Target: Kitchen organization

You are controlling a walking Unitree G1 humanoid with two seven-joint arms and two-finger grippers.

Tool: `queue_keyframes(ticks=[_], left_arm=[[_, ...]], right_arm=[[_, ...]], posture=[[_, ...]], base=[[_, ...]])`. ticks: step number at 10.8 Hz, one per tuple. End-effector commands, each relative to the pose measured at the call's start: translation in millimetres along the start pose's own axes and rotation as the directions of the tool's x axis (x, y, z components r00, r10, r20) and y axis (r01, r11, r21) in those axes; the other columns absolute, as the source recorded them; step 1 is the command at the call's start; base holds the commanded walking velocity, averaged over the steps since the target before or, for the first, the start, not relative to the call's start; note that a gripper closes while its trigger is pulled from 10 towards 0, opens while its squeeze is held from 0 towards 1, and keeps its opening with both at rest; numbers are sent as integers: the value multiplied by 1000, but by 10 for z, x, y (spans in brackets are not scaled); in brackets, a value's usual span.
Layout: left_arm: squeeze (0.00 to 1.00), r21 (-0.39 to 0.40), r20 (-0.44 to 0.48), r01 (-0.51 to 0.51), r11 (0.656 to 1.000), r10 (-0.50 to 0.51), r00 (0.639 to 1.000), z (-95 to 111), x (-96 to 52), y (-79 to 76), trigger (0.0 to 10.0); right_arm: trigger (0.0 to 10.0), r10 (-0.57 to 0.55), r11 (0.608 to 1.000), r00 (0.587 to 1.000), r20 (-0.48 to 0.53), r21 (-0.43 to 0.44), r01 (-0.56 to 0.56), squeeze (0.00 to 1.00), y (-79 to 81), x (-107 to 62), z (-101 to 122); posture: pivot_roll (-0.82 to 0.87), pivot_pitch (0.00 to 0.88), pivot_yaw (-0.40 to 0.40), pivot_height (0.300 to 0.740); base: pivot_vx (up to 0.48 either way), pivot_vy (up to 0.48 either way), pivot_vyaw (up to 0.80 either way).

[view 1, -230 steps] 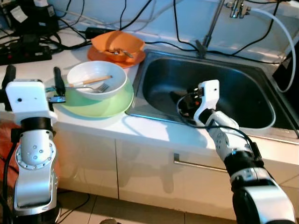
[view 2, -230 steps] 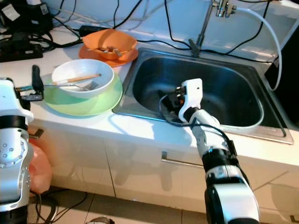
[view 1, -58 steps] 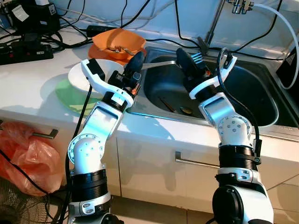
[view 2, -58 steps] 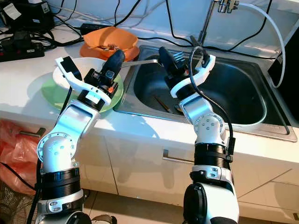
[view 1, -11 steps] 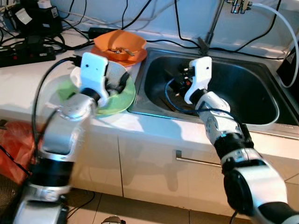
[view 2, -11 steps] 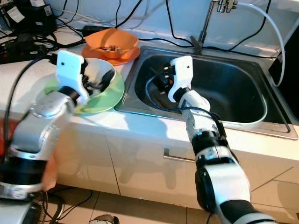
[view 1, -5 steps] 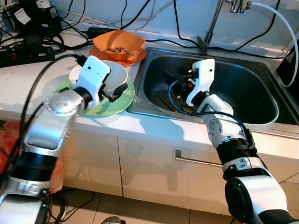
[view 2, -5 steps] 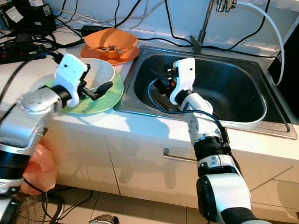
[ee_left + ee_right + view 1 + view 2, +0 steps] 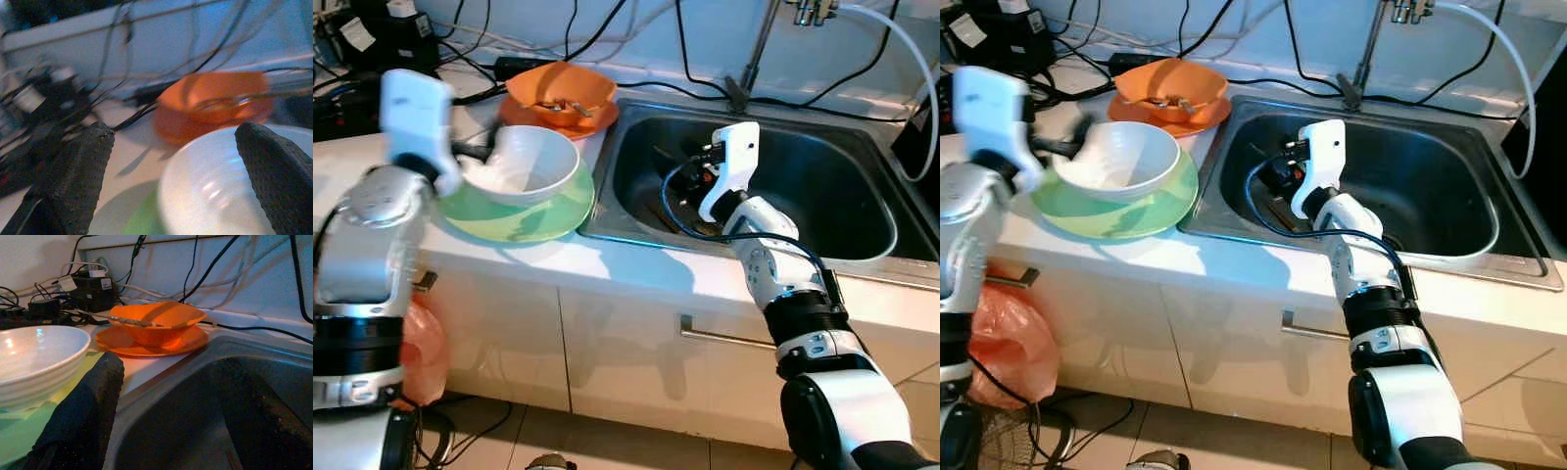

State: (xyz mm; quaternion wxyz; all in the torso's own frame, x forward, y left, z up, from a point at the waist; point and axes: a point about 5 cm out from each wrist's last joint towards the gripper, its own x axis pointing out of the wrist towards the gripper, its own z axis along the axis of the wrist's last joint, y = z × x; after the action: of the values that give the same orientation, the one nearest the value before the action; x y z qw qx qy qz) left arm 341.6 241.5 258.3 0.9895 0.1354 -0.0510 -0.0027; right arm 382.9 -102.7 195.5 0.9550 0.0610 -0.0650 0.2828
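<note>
Sitting white bowl (image 9: 521,164) on green plate (image 9: 524,217), utensil in orange bowl (image 9: 560,90)

A bowl (image 9: 521,164) sits on a plate (image 9: 524,217) on the counter (image 9: 636,269), left of the sink (image 9: 822,211). Behind them, another bowl (image 9: 563,91) rests on another plate (image 9: 524,116).

light: bright, cool bluish, even on the desk (image 9: 626,269) | shadows: soft, under the white bowl (image 9: 521,166) and inside the dark sink (image 9: 822,211) | blur: left arm (image 9: 382,211) motion-smeared in head views; left wrist view soft throughout | right wrist view: dimmer, warmer, near fingers (image 9: 80,416) unfocused | glare: faint sheen on sink rim
</note>
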Motion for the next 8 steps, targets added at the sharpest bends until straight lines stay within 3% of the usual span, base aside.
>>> queue_keyframes(ticks=[1, 2, 3, 4, 5, 7, 8], left_arm=[[0, -2, -32, -49, 999, 49, 998, -38, 4, 74, 10000], [0, -21, -54, -97, 995, 96, 994, -79, 1, 130, 10000], [0, -89, -116, -123, 988, 113, 987, -190, -1, 138, 10000], [0, -175, -185, -99, 980, 66, 980, -302, 23, 62, 10000], [0, -183, -191, -98, 978, 63, 980, -311, 28, 56, 10000], [0, -329, -233, -31, 944, -50, 971, -300, 112, -25, 10000], [0, -355, -236, -26, 934, -63, 970, -287, 123, -21, 10000]], right_arm=[[10000, -5, 1000, 1000, -2, 2, 5, 0, -11, -27, -3], [10000, -6, 1000, 1000, -1, 0, 6, 0, -22, -34, 2], [10000, -13, 1000, 1000, -1, 2, 13, 0, -35, -44, 1], [10000, -11, 1000, 1000, -1, 3, 11, 0, -20, -44, -3], [10000, -11, 1000, 1000, -1, 3, 11, 0, -17, -43, -3], [10000, 18, 1000, 1000, 6, -1, -18, 0, 14, -44, 48], [10000, 25, 1000, 1000, 5, -3, -25, 0, 23, -50, 49]], posture=[[179, 48, -43, 740], [179, 48, -43, 740], [174, 47, -36, 740], [173, 47, -35, 740], [169, 47, -33, 740], [169, 48, -30, 740], [167, 48, -27, 740]], base=[[0, 0, 0], [0, 0, 0], [0, 0, 0], [0, 0, 0], [0, 0, 0], [0, 0, 0], [0, 0, 0]])
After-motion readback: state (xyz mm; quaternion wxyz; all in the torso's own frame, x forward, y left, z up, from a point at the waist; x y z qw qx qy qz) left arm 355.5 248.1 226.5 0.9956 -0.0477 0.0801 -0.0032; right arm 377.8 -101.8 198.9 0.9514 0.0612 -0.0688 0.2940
